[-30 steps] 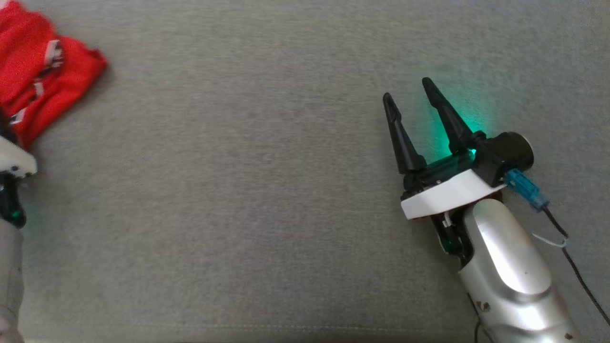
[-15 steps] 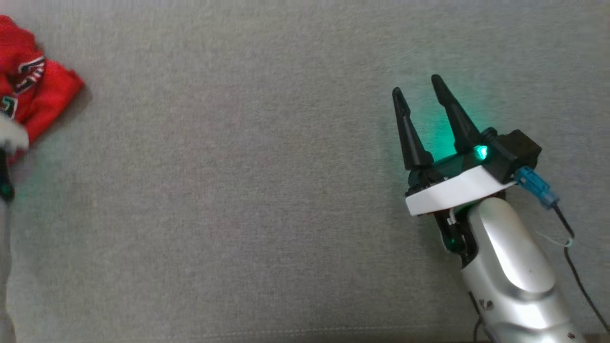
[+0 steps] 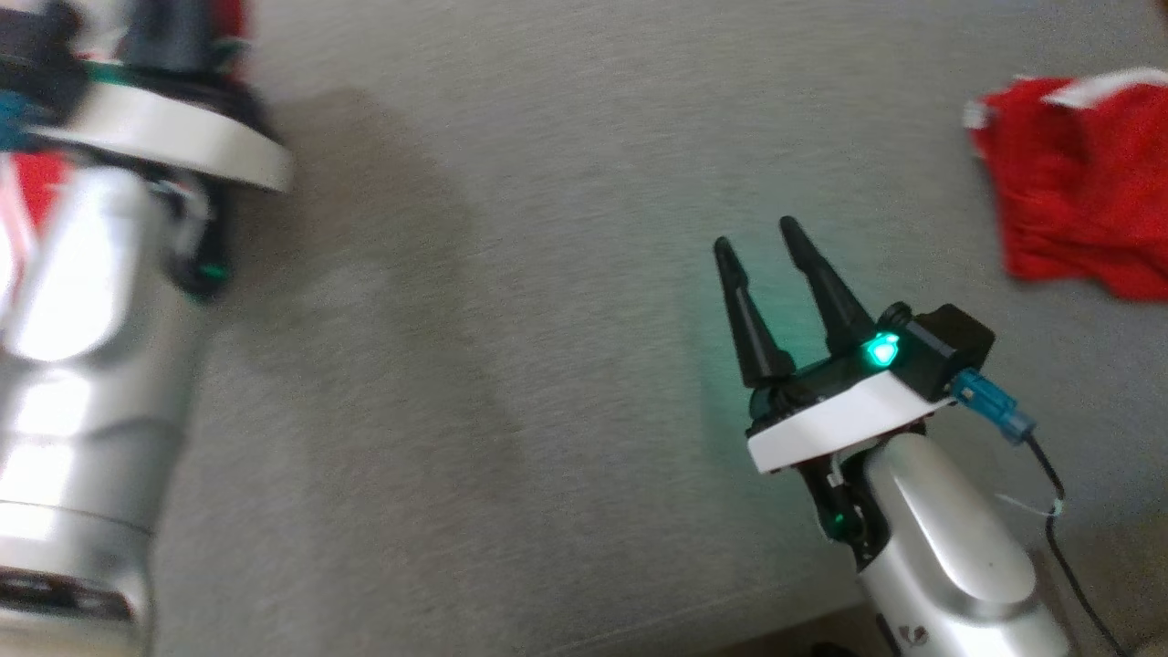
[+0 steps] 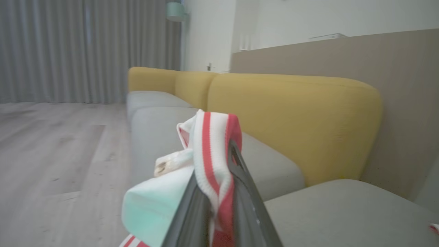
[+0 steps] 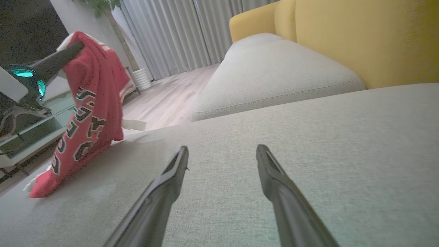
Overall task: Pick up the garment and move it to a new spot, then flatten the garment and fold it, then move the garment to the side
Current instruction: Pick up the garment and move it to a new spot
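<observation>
The garment [image 5: 92,103] is a red jersey with black-and-white letters. It hangs from my left gripper [image 5: 73,48], its lower end trailing on the grey sofa seat [image 5: 308,144]. In the left wrist view that gripper [image 4: 229,144] is shut on the garment's red-and-white striped trim [image 4: 209,144]. The head view has my left forearm [image 3: 82,301] raised and blurred at the left, with a bit of the garment's red [image 3: 32,182] behind it. My right gripper [image 3: 756,235] rests low over the seat, open, nothing between its fingers [image 5: 274,178].
Another red cloth with white trim [image 3: 1086,192] lies on the seat at the head view's upper right. Yellow backrests [image 4: 291,116] line the sofa's far side. Wooden floor [image 4: 51,147], grey curtains and a low shelf unit [image 5: 31,133] lie past the seat's edge.
My left gripper has shut on the garment and lifted it off the seat. The head camera has swung, so the whole picture has shifted. My right gripper stays open.
</observation>
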Tool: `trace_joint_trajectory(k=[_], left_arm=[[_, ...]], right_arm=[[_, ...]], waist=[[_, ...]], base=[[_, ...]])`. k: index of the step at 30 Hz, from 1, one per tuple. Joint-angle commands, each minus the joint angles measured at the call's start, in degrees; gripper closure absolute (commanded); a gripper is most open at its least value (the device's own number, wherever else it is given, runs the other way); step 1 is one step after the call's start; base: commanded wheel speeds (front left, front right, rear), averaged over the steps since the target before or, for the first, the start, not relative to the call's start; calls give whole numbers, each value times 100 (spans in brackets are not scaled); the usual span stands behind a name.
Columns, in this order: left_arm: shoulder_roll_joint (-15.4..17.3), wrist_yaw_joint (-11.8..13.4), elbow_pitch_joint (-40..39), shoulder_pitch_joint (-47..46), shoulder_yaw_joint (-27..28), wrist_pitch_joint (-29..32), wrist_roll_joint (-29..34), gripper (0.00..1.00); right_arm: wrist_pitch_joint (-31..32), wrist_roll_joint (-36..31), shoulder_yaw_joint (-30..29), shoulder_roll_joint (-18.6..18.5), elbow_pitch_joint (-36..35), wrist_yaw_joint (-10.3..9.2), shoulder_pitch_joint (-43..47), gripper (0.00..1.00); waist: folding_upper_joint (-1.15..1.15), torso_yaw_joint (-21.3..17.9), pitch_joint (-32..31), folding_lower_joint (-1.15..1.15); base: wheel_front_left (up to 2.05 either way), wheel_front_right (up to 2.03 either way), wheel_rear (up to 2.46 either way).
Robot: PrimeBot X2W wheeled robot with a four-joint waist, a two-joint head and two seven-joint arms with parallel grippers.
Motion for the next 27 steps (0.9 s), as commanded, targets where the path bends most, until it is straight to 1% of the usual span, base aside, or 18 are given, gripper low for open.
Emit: trace_joint_trajectory(k=[1,5,9,12,14,17,18,19,20,24,25,27], left_arm=[[124,10,-261,-89,-4,-45,-50,100],[-223,10,-531,14,-629,-45,-329,100],[-643,9,-738,205,-1250,-45,-550,100],[-935,9,-899,405,-1600,-45,-630,100],[-1048,9,-881,574,-1779,-45,-596,100],[-1137,10,-766,821,-1795,-45,-474,100],[-1152,18,-732,902,-1740,-45,-387,96],[-1161,35,-706,984,-1678,-45,-279,56],[-1165,58,-657,1082,-1608,-45,-188,1],[-1134,244,-659,1486,-1150,-45,219,0],[-1134,244,-659,1486,-1150,-45,219,0],[-1117,332,-785,1765,-829,-45,398,0]], right_arm=[[-33,56,152,64,-180,-4,56,0],[-33,201,348,64,-243,-4,88,0],[-33,313,464,64,-274,-4,119,0],[-33,352,494,64,-248,-4,159,0],[-33,366,477,64,-224,-4,192,0],[-33,355,452,64,-194,-4,230,0],[-33,347,439,64,-184,-4,240,0],[-33,330,422,64,-174,-4,243,0],[-33,315,403,64,-164,-4,245,0],[-33,236,292,64,-102,-4,253,0],[-33,236,292,64,-102,-4,253,0],[-33,184,211,64,-62,-4,269,0]], waist=[[0,-500,-195,1],[0,-941,-219,1],[0,-1240,-239,1],[0,-1351,-285,1],[0,-1369,-322,1],[0,-1324,-373,1],[0,-1284,-389,1],[0,-1229,-403,1],[0,-1174,-419,1],[0,-860,-505,1],[0,-860,-505,1],[0,-657,-571,1]], base=[[0,0,0],[0,0,0],[0,0,0],[0,0,0],[0,0,0],[0,0,0],[0,0,0],[0,0,0],[0,0,0],[0,0,0],[0,0,0],[0,0,0]])
